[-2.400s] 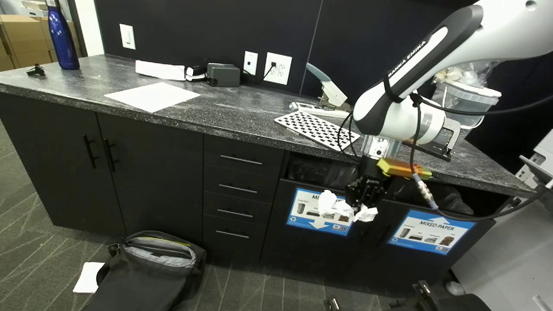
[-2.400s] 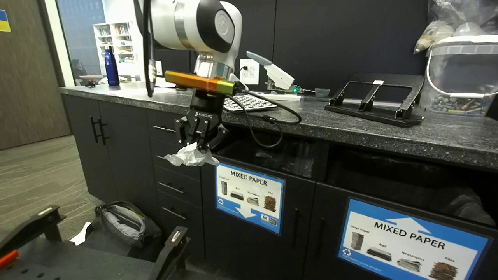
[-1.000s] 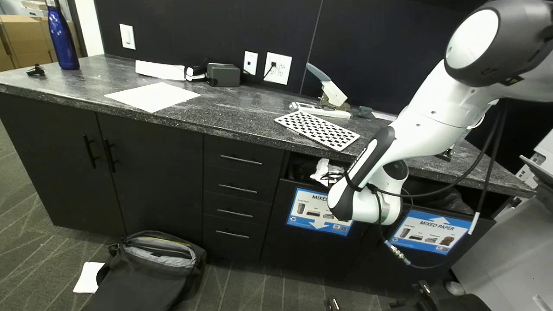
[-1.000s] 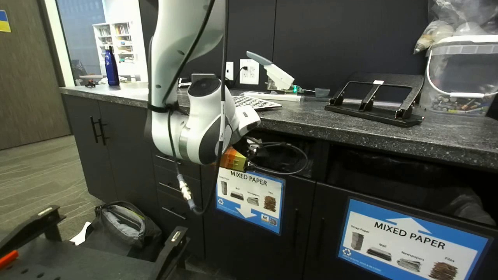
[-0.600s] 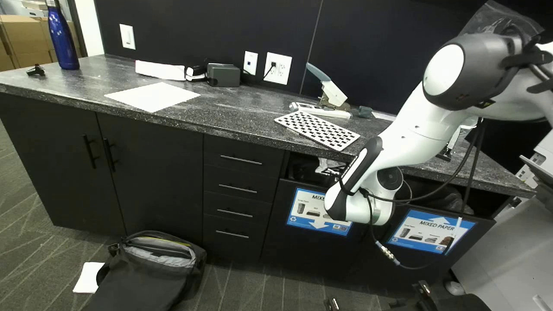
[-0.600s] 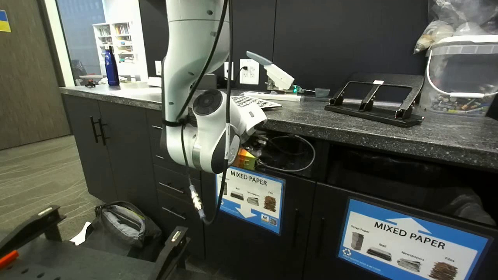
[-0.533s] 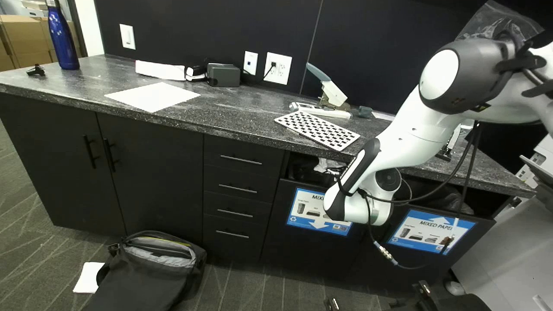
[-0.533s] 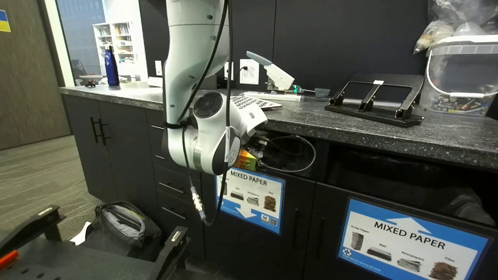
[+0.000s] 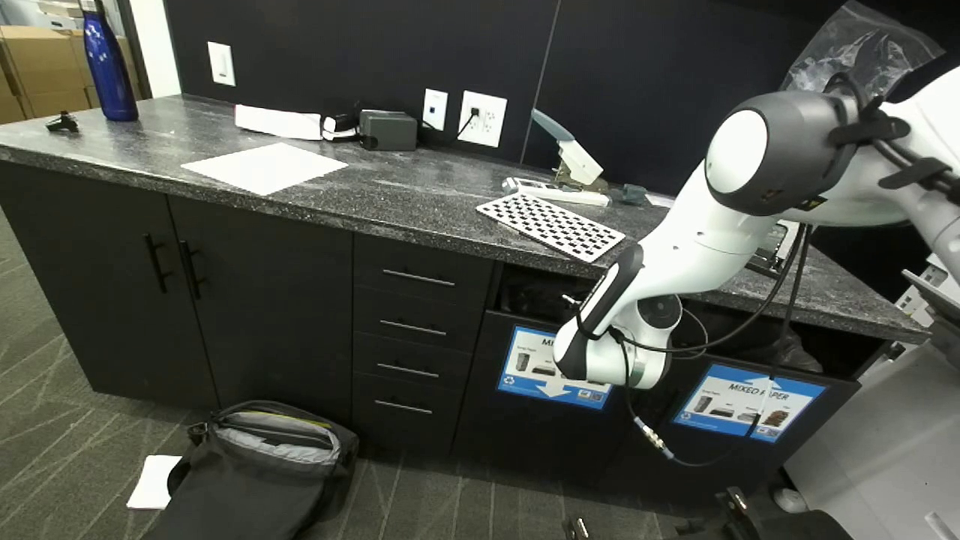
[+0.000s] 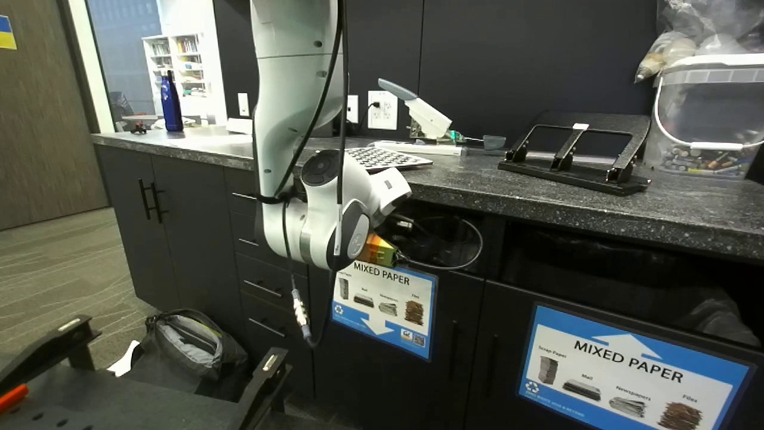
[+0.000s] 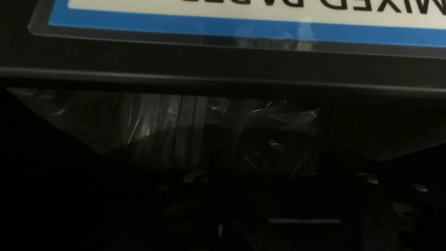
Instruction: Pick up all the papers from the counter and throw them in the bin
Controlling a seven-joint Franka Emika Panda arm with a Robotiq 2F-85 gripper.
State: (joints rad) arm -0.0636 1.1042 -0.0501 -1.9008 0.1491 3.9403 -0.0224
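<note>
The bin (image 10: 412, 370) with a blue-and-white label (image 10: 382, 304) is built in under the dark speckled counter (image 9: 420, 202). My gripper (image 11: 272, 157) reaches into its upper slot. Both exterior views have it mostly behind the arm's wrist and in shadow. Very dark in the wrist view, its fingers seem spread apart, with faint clear bin lining (image 11: 160, 120) between them. No crumpled papers show in any current view; any inside the bin are hidden by darkness. A flat white sheet (image 9: 264, 168) lies on the counter.
A checkered white sheet (image 9: 551, 226), a white-grey stapler-like device (image 9: 574, 154) and a blue bottle (image 9: 109, 64) stand on the counter. A black stand (image 10: 579, 155) and clear bucket (image 10: 710, 119) are there too. The counter edge overhangs the slot; a cable (image 10: 477, 251) loops beside the wrist.
The arm carried crumpled white paper from in front of the label into the bin slot. White paper visible there half a second ago is gone from sight, and the fingers now look apart.
</note>
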